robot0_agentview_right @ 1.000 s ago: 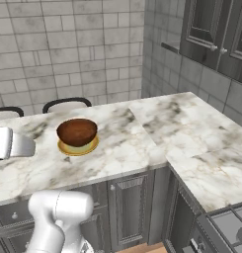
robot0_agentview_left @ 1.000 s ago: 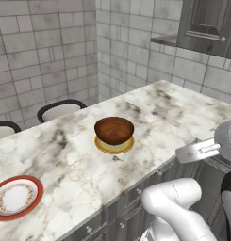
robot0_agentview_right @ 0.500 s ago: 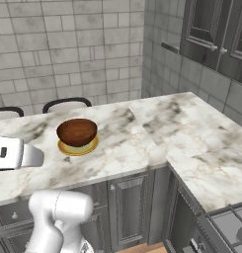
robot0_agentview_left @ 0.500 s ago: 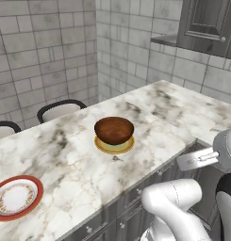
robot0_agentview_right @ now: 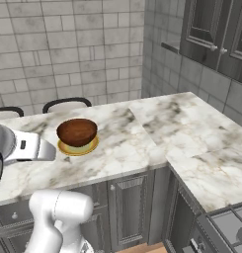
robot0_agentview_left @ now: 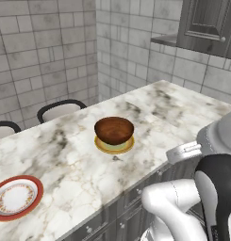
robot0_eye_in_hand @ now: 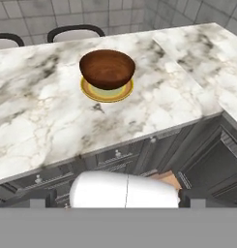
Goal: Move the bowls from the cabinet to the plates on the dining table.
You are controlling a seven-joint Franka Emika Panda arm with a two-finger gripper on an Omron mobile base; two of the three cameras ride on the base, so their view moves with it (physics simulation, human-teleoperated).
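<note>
The marble dining table (robot0_agentview_left: pixel 65 155) carries a yellow-orange plate (robot0_agentview_left: pixel 114 146) with the reddish-brown bowl (robot0_agentview_left: pixel 114 130) already on it; the red-rimmed plate (robot0_agentview_left: pixel 14 197), at 8 o'clock from it, is bare; the tool is released, holding nothing; next, seemingly, fetch the second bowl from the grey cabinet (robot0_agentview_right: pixel 214 29); no writing legible

Dark reddish-brown round bowl (robot0_eye_in_hand: pixel 107 68) sits upright on flat yellow-orange round plate (robot0_eye_in_hand: pixel 107 91), plate rim showing around bowl's base. Both stand on long white, brown-veined marble-topped dining table (robot0_eye_in_hand: pixel 37 121), nearer its far edge than its near edge. Grey drawer fronts with small knobs (robot0_eye_in_hand: pixel 117 154) run under near edge. Two dark-framed chair backs (robot0_eye_in_hand: pixel 74 32) beyond far edge.
</note>
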